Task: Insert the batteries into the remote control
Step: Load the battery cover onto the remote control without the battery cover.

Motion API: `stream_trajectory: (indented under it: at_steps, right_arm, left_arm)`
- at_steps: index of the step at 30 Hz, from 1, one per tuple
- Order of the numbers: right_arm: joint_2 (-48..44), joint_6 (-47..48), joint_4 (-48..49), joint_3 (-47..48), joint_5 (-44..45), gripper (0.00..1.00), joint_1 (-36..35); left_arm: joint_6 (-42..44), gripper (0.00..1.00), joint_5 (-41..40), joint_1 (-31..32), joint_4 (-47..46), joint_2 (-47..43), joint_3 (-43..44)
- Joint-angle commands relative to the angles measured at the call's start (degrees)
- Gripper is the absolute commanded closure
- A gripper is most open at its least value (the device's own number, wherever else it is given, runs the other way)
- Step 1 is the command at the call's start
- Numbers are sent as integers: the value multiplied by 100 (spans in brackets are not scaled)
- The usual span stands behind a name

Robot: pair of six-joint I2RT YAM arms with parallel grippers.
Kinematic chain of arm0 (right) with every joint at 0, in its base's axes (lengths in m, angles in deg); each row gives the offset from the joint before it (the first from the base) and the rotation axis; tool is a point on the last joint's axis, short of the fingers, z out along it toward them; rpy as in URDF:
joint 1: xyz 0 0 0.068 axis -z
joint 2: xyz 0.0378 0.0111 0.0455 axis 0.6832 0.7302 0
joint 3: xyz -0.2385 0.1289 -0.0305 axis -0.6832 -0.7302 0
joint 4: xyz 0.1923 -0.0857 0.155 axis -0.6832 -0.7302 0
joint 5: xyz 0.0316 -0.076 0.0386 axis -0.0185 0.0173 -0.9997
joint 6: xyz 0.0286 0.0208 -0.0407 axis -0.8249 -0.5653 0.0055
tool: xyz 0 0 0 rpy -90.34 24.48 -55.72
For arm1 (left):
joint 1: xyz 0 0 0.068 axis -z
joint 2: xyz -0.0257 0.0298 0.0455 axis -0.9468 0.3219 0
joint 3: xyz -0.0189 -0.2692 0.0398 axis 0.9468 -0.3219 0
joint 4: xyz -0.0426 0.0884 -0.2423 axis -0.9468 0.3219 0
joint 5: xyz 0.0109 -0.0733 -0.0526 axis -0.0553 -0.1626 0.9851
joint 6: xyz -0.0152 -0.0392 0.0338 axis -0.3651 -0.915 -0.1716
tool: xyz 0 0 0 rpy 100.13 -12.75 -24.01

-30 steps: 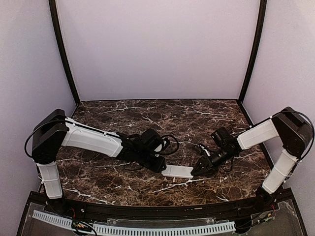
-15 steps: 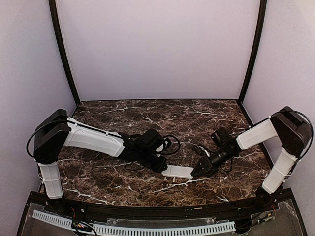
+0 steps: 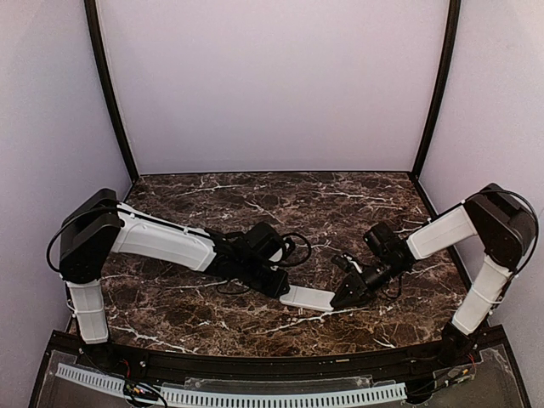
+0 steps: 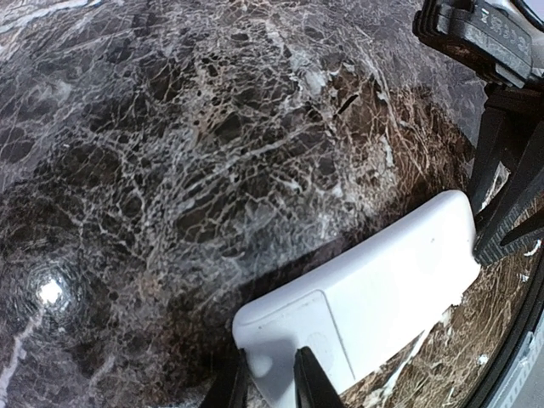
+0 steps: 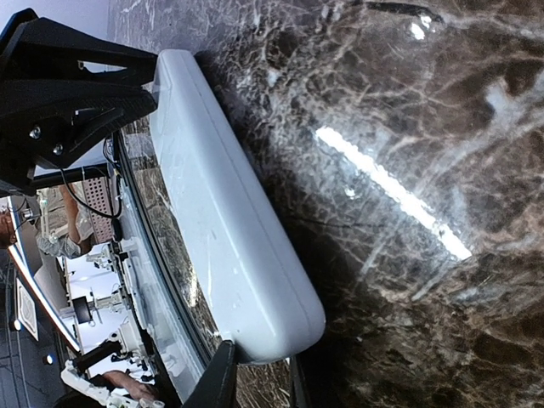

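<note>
One remote control [image 3: 308, 297], plain white back up, lies on the marble desk [image 3: 255, 204], at 6 o'clock from its centre. Two grippers hold it: the left gripper [image 3: 279, 289] at its 9 o'clock end and the right gripper [image 3: 340, 299] at 3 o'clock, each with jaws clamped on the casing. Only the wrist views show those jaws straddling it. Every view shows both ends together.

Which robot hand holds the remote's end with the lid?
The left gripper: the remote control has its lid seam there; by the right gripper it is plain.
</note>
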Motion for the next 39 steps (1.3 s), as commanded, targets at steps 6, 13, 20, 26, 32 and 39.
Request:
stream_trajectory:
  at_steps: [6,13,20,26,32,39]
  right_arm:
    - [259,-73,563,24,-94,83,-127]
    - [309,-103,600,225,-15,86,-136]
    - [211,-76,539,115,129,84,1]
    - [114,-109,515,69,242,79,161]
    - [35,-68,426,66,348,72,411]
    - [146,-76,419,189,333,68,452]
  left_arm:
    - [-156,80,975,281,-167,296,-305]
    - [-137,81,1137,384,-229,334,-300]
    - [-178,80,1040,295,-342,51,-495]
    - [-178,76,822,77,-313,-281,-741]
    - [-206,70,698,-113,-491,-686,-1113]
    - [-269,50,547,-276,-706,-1052,-1418]
